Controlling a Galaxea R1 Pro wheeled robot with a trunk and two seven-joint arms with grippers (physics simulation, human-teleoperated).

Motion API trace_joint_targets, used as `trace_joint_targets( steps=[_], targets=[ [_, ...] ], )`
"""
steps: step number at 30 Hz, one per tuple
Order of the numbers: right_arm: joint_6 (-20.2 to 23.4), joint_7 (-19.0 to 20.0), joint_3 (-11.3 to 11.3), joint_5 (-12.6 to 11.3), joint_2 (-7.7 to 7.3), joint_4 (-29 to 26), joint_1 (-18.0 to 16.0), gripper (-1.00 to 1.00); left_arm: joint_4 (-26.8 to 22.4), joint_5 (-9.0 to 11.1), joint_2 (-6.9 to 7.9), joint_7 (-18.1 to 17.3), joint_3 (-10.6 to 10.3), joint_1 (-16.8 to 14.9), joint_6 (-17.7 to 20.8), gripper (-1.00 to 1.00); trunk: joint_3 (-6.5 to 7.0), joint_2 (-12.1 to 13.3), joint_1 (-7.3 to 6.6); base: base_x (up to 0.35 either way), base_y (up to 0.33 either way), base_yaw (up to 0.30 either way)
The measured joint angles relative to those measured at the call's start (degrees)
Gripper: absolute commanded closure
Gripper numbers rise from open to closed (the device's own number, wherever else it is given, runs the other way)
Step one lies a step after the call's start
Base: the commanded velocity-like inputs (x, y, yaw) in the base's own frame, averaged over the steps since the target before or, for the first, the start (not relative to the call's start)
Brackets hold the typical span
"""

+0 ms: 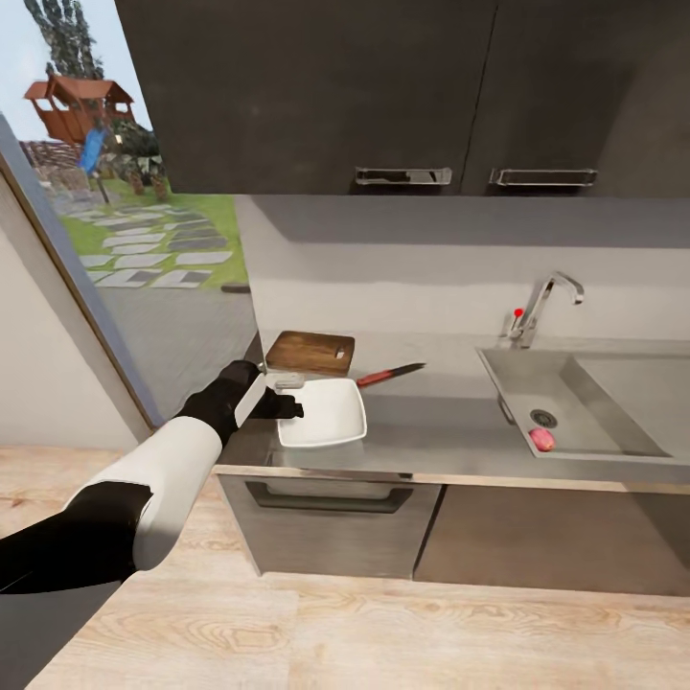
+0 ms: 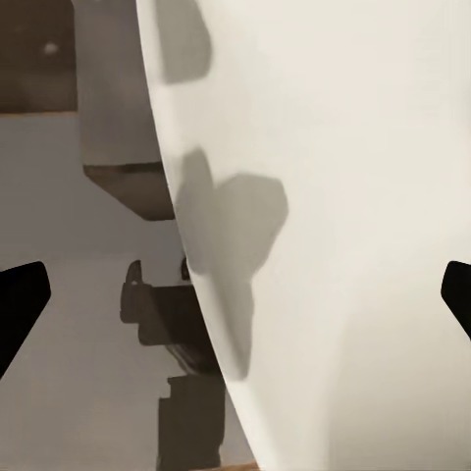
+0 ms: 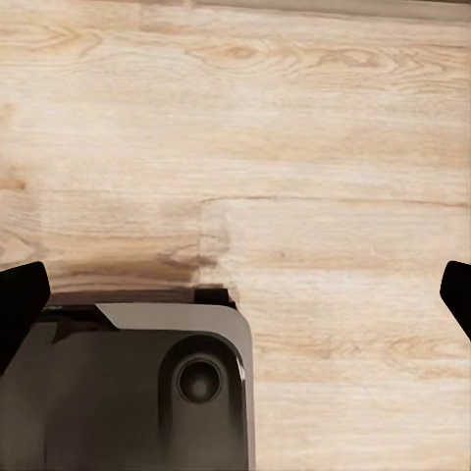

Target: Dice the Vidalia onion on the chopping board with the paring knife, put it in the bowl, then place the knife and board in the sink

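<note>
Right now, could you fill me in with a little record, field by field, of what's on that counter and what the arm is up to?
Onion: Vidalia onion lying in the sink, near the drain.
Board: chopping board flat on the countertop, by the wall.
Knife: paring knife on the countertop, right of the board.
Bowl: white bowl in front of the board.
Left gripper: at the bowl's left rim; jaws spread in the wrist view.
Right gripper: jaws spread, over the wooden floor.

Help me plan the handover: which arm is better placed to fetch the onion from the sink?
Probably the right. The Vidalia onion lies in the sink on the robot's right, while the left gripper is at the bowl; the right gripper's fingers are spread above bare floor.
</note>
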Motion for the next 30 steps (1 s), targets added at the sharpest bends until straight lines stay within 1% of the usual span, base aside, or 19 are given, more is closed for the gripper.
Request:
trace_joint_targets(
  steps=[3,4,9,30],
  targets=[
    [0.0,0.0,0.0,0.0,0.01,0.0,0.0,-1.0,0.0,0.0,0.0,-0.5,0.0,0.0,0.0,-1.0,-0.01,0.0,0.0,0.0,0.0,0.0],
    [0.0,0.0,0.0,0.0,0.0,0.0,0.0,-1.0,-0.1,0.0,0.0,-1.8,0.0,0.0,0.0,-1.0,-0.01,0.0,0.0,0.0,0.0,0.0],
    [0.0,0.0,0.0,0.0,0.0,0.0,0.0,-1.0,-0.2,0.0,0.02,-4.3,0.0,0.0,0.0,-1.0,-0.01,0.0,0.0,0.0,0.0,0.0],
    [0.0,0.0,0.0,0.0,0.0,0.0,0.0,-1.0,-0.3,-0.1,0.09,-4.7,0.0,0.0,0.0,-1.0,-0.01,0.0,0.0,0.0,0.0,0.0]
  ],
)
